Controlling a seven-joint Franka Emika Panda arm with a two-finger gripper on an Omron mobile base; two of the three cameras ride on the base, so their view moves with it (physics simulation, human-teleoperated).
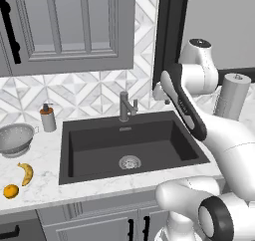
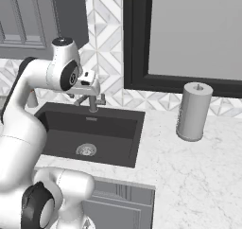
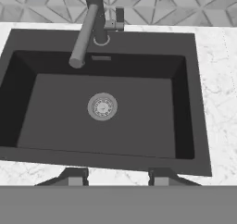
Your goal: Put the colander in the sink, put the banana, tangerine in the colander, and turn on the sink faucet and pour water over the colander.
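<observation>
Two small dark fingertips (image 3: pixel 78 176) of the gripper (image 3: pixel 118 177) rise at the bottom of the hand view, set apart with a clear gap between them and nothing held or touched. Beyond them lies the large rectangular dark grey sink (image 3: pixel 199 126), its basin bare around the round silver drain (image 3: pixel 102 106). At the sink's back rim stands the short dark grey metal sink faucet (image 3: pixel 88 26), its spout reaching out over the basin and its short lever pointing off to one side. White marble counter (image 3: pixel 217 70) borders the sink, and patterned grey-and-white tiles (image 3: pixel 41 5) run behind it.

From the left base view, the white arm (image 1: pixel 199 115) bends over the sink's right side, and I cannot tell the gripper's opening from here. Left of the sink on the counter sits the round silver-grey perforated metal colander (image 1: pixel 16 138), upright. Nearer the counter's front edge lie the small curved yellow banana (image 1: pixel 26 173) and, just beside it, the small round orange tangerine (image 1: pixel 11 190), both well apart from the sink. A small grey-and-brown soap dispenser bottle (image 1: pixel 48 118) stands by the sink's back left corner. Grey wall cabinets (image 1: pixel 69 26) hang above.

From the right base view, the hand hovers above the sink near the faucet. Right of the sink stands a grey upright paper towel roll (image 2: pixel 194 110), with a dark-framed window (image 2: pixel 189 34) behind it.
</observation>
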